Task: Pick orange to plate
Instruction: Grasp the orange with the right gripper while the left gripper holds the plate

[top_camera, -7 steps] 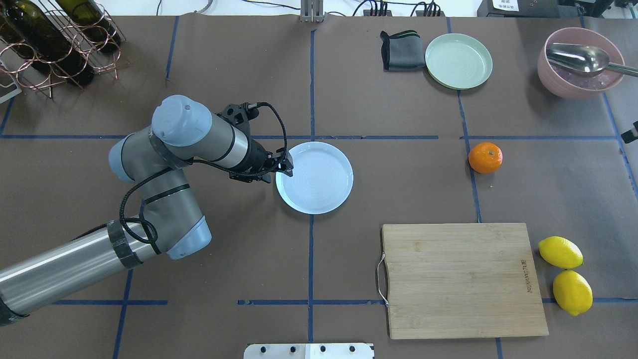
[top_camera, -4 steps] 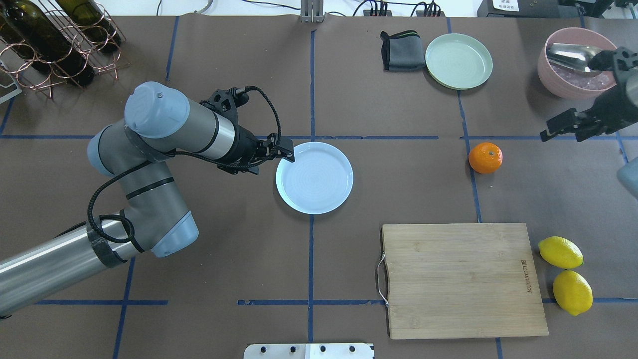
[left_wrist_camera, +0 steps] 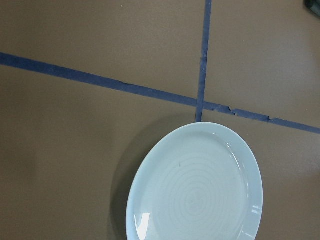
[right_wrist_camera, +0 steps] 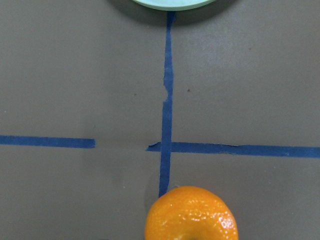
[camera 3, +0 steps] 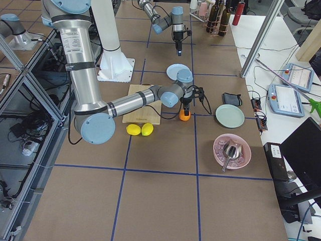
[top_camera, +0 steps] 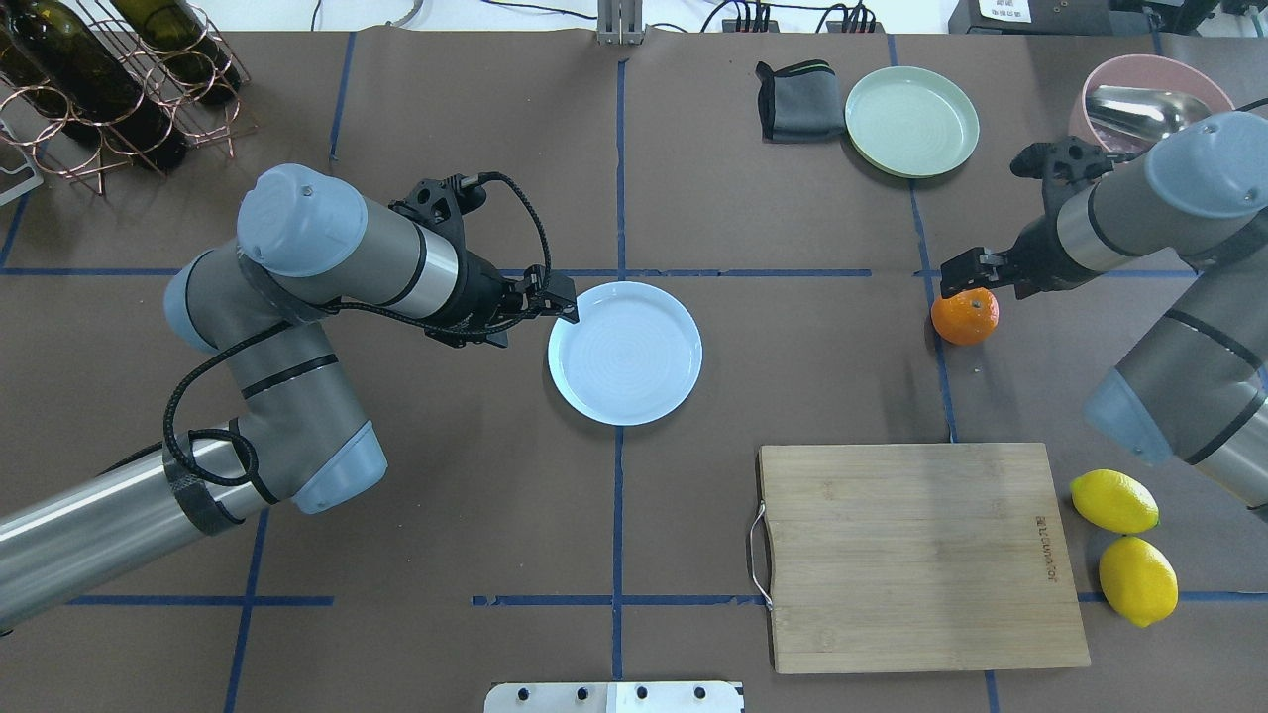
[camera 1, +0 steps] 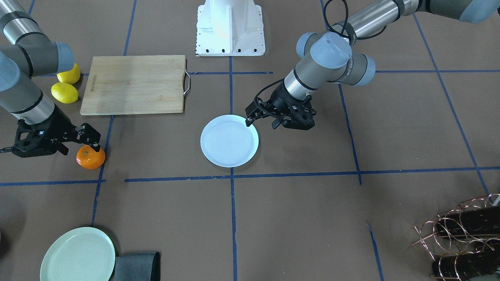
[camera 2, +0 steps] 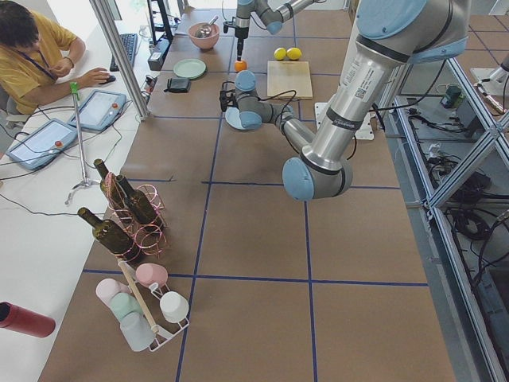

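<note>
Overhead exterior view: the orange lies on the brown bench, on a line of blue tape, in the robot's right half. It is well apart from the plate, which stands near the middle of the bench where two tape lines cross.

The right pincer hangs just above the orange, on its far side. In the front-facing view its two fingers are spread apart and have hold of nothing; one fingertip is at the top of the fruit. I cannot tell if it touches the skin. The right wrist camera looks down on the tape cross, and the orange shows at the bottom edge of its picture, in the middle.

The left pincer is at the plate's rim on the robot's left side. In the front-facing view its fingers also stand apart, one over the rim and one outside it, and they grip nothing.

A wooden cutting board lies nearer to the robot than the orange, and two lemons are just beside its right edge. A pale green plate stands farther back.
</note>
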Robot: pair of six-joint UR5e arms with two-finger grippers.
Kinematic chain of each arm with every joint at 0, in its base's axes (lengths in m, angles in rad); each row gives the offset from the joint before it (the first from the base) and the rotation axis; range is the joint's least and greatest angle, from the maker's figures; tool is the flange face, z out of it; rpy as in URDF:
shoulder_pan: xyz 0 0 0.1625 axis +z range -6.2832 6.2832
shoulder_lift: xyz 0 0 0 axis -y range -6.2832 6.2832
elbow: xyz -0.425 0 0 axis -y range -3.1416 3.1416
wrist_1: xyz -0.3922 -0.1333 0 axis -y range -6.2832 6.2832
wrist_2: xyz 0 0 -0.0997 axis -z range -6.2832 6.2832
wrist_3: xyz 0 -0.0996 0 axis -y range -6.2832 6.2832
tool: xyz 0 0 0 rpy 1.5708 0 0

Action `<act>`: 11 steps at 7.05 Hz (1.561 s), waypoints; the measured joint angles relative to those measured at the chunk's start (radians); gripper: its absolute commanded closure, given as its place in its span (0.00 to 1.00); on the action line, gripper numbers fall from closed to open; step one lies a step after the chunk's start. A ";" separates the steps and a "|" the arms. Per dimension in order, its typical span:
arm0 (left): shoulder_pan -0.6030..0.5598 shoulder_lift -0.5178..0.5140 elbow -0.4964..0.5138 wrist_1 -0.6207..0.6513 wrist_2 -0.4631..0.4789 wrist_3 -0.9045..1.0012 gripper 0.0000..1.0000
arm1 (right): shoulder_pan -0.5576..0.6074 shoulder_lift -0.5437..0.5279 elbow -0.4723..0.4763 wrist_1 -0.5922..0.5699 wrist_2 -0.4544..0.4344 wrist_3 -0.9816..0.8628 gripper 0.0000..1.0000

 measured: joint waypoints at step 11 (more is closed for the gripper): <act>0.001 0.009 0.000 -0.001 0.000 0.000 0.00 | -0.083 0.005 -0.053 -0.003 -0.128 -0.007 0.00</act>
